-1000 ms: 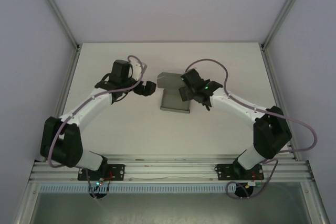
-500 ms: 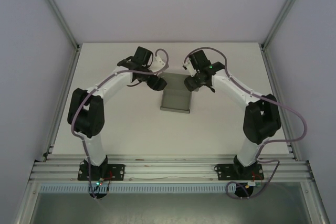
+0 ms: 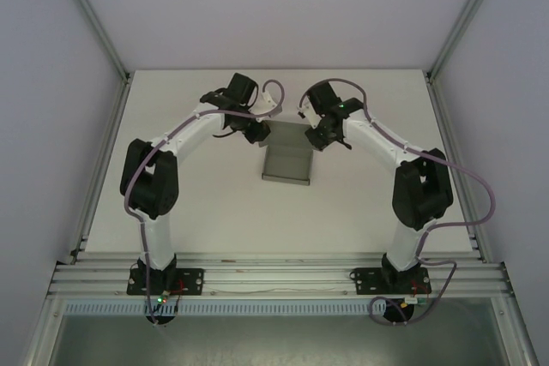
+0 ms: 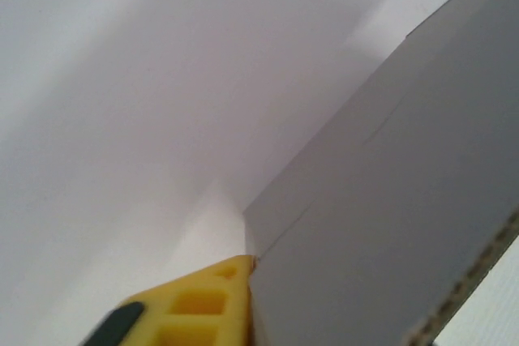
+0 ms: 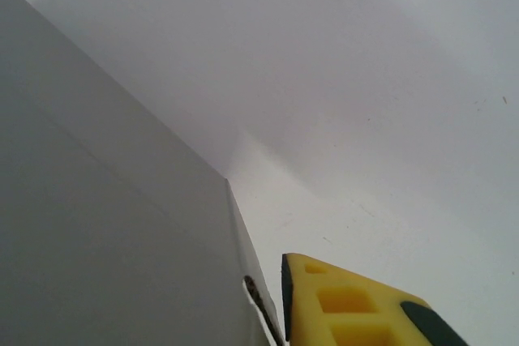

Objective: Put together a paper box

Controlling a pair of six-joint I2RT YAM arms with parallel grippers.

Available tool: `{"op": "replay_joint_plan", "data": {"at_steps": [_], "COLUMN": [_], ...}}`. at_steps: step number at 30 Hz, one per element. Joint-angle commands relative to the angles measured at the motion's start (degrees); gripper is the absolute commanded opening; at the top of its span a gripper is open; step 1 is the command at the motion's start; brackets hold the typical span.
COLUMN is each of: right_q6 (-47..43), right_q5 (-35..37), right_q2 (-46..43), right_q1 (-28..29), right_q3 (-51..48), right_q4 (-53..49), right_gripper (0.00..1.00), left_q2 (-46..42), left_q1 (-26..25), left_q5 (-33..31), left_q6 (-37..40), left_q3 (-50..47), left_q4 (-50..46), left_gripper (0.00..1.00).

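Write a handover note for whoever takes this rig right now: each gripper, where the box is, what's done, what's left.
Left gripper: at the far-left corner of the paper box. Its yellow finger touches the cardboard edge. Open or shut cannot be told.
Right gripper: at the far-right corner, its yellow finger close beside the edge. Grip also unclear.
Box: grey cardboard mid-table, between both arms, near part lying flat.
Done: both grippers are at the box's far end.
Left: folding and closing, since it does not look like a closed box yet.
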Motion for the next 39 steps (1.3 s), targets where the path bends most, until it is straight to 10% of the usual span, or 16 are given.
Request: {"op": "replay_joint_plan", "data": {"at_steps": [1, 25, 39], "right_q6": [0.3, 38.9, 40.5], "right_q5": [1.8, 1.8, 8.9], "right_q2": [0.7, -1.1, -0.3], "right_q1": [-0.2, 1.0, 4.2], "right_q3": [2.2, -1.4, -4.7], "right_q4": [-2.2, 10.6, 14.8], "right_gripper": [0.16, 0.04, 0.04], "left_q2": [1.3, -3.4, -3.2], "left_q1": [-0.8, -1.4, -2.5], "left_q5": [-2.0, -3.1, -4.6], "left_q6": [-0.4, -46.9, -51.1], "left_q3": [1.9, -6.3, -8.3], "left_q4": [-2.4, 19.7, 22.5], "left_gripper": [0.03, 0.03, 0.04]}}
